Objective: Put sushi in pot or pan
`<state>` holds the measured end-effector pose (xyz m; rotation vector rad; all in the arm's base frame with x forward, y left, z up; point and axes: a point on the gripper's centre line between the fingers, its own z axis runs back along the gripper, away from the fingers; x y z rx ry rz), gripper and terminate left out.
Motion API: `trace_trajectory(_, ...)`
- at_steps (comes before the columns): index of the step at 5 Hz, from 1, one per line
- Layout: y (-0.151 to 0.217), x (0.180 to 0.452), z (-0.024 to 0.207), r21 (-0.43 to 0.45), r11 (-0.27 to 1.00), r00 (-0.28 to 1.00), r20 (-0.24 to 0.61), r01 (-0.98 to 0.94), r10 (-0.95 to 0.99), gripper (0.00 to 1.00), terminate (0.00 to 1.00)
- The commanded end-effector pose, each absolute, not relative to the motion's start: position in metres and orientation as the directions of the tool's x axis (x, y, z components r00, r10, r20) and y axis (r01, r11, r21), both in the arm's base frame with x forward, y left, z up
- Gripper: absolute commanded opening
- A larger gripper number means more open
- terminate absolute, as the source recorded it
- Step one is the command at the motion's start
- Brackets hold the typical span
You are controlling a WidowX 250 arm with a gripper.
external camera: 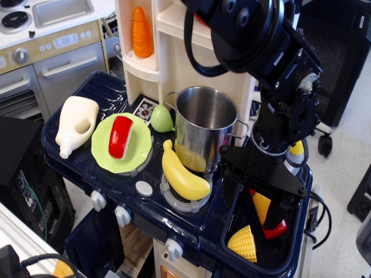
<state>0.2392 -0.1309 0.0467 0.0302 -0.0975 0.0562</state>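
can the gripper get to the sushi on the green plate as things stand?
Probably yes. The sushi lies exposed on the green plate with nothing over it. The gripper is down at the sink, right of the pot and banana, so it likely must lift over them.

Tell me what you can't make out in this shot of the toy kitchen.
- Gripper: the arm's black body covers its jaws, so open or shut is unclear.
- Red and yellow pieces in the sink: partly hidden behind the gripper, so they can't be identified.
- Pot: its near wall hides the bottom, so any contents are unseen.
- Sushi: its underside is hidden against the green plate.
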Motion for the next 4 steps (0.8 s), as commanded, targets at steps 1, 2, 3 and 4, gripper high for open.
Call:
trace_trajectory(1, -0.131, 0.239, 0.047, 0.027, 0.998, 0.994, 0.098, -0.058, 0.055, 1.0, 0.0)
trace_trajectory(2, -0.098, 0.224, 0.075, 0.098, 0.991, 0.995, 0.045, -0.092, 0.088, 1.0, 0.0)
trace_trajectory(3, -0.064, 0.216, 0.099, 0.151, 0.98, 0.989, 0.085, -0.131, 0.12, 1.0, 0.0)
trace_trajectory(4, -0.034, 0.206, 0.115, 0.22, 0.961, 0.983, 0.107, -0.17, 0.149, 1.0, 0.0)
